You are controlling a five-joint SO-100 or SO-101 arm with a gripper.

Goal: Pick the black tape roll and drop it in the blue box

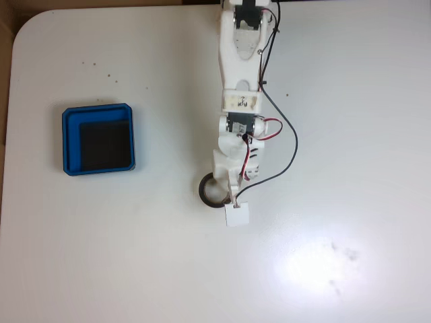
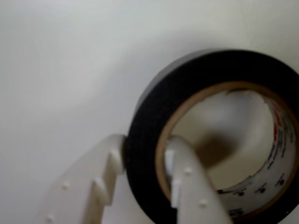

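Wrist view shows the pincer (image 2: pixel 142 175) clamped across the wall of the black tape roll (image 2: pixel 145 140), one finger inside its hole, the blue box (image 1: pixel 98 111) lying well apart across the desk (image 1: pixel 350 101), leftward in the fixed view.

Black tape roll (image 2: pixel 145 140) — tan core; bright-blue box (image 1: pixel 71 138) — black floor; white pincer (image 2: pixel 142 161).
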